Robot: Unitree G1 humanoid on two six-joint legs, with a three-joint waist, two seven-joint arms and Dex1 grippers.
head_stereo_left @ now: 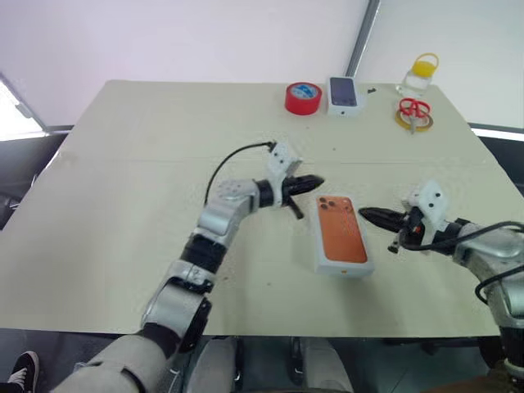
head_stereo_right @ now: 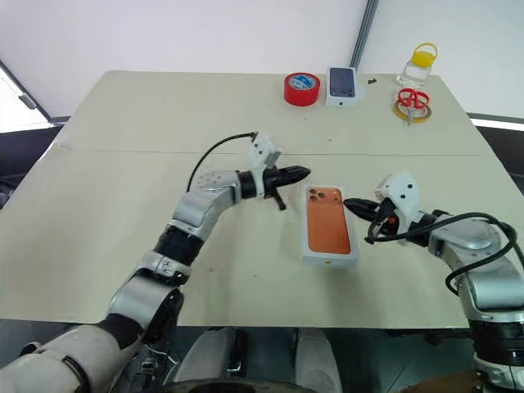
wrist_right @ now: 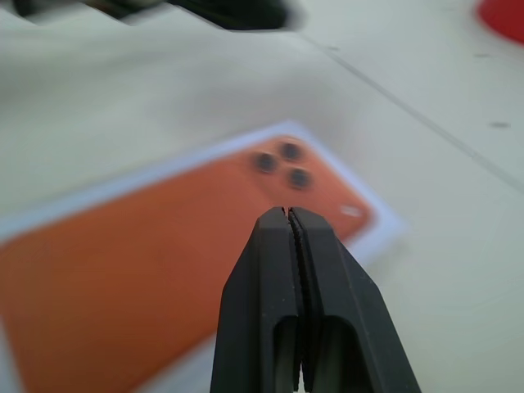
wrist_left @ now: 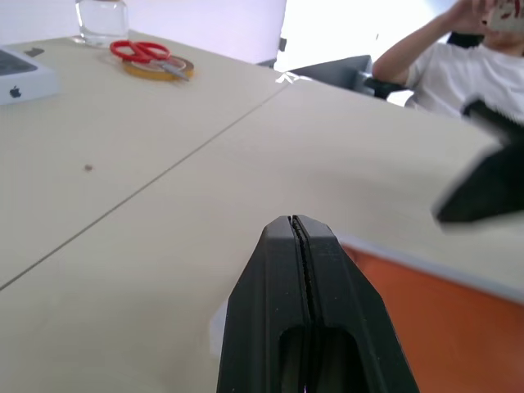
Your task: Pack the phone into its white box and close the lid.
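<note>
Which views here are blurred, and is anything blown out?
Left wrist view: the right gripper is smeared and the window behind the person is blown out. Right wrist view: the left gripper and the lid are soft. Eye views are sharp, with a bright patch at the left edge.

No words or numbers legible — dark apple logo on the small white box's side (wrist_left: 15,92)

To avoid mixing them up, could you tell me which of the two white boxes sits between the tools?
The white box with the orange phone picture; the smaller box with the dark picture sits at the far edge beside the red tape.
</note>
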